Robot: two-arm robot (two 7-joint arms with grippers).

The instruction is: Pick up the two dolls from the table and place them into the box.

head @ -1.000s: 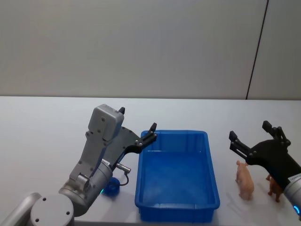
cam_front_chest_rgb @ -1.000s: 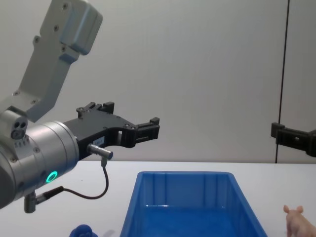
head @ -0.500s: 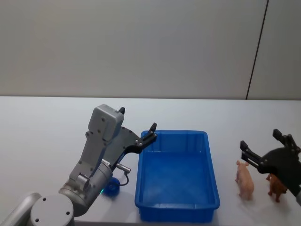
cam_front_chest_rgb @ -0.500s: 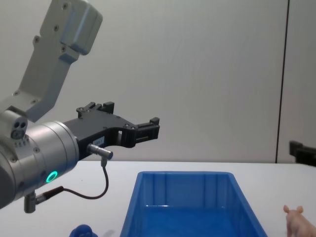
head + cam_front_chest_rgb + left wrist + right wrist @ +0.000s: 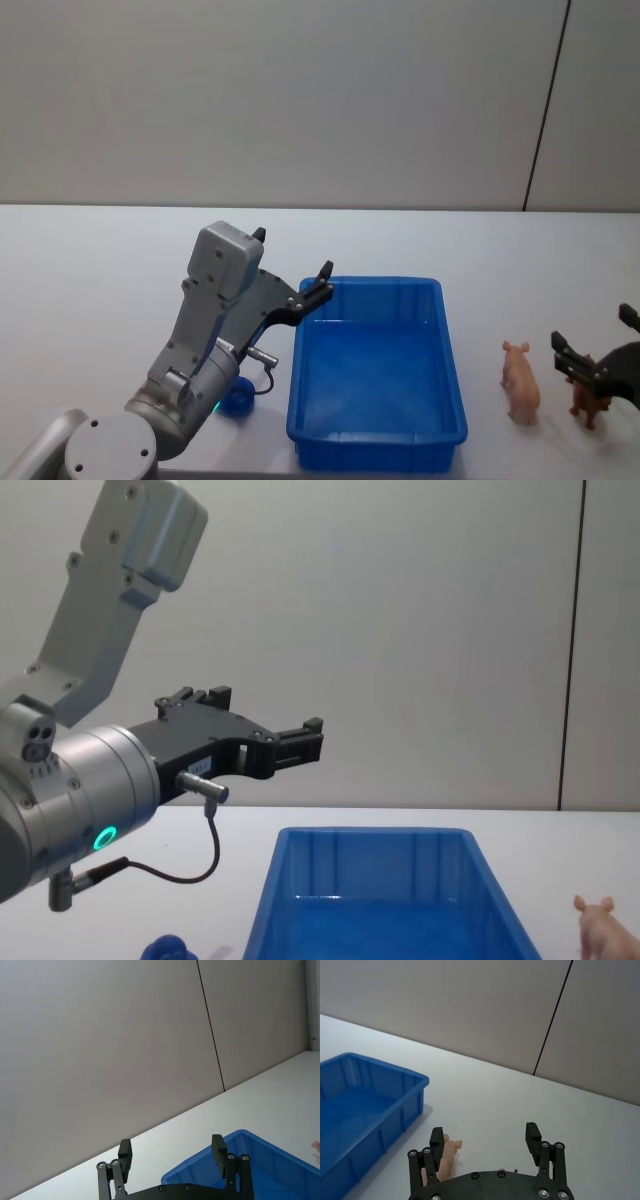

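1. The right gripper [image 5: 592, 342] hung over the table [image 5: 100, 300] near its right edge, its claw spread wide and holding nothing.
2. The pink pig doll [image 5: 520, 380] stood upright on the table between this gripper and the blue box [image 5: 452, 345], touching neither. In the right wrist view it sat beside 1 finger, not midway between the 2.
3. A small brown animal figure [image 5: 585, 400] stood just beside the pig, partly under the gripper.
4. The step appeared to be lining up on the brown figure. Done well, the gripper would shift until the brown figure's body was centred, then descend and close on the torso, clear of the pig.
5. The left gripper [image 5: 171, 1142] hovered by the box's far left corner, wide open and empty. The dark blue doll [image 5: 235, 402] lay left of the box, partly hidden by that arm.
6. Neither doll was in the box.
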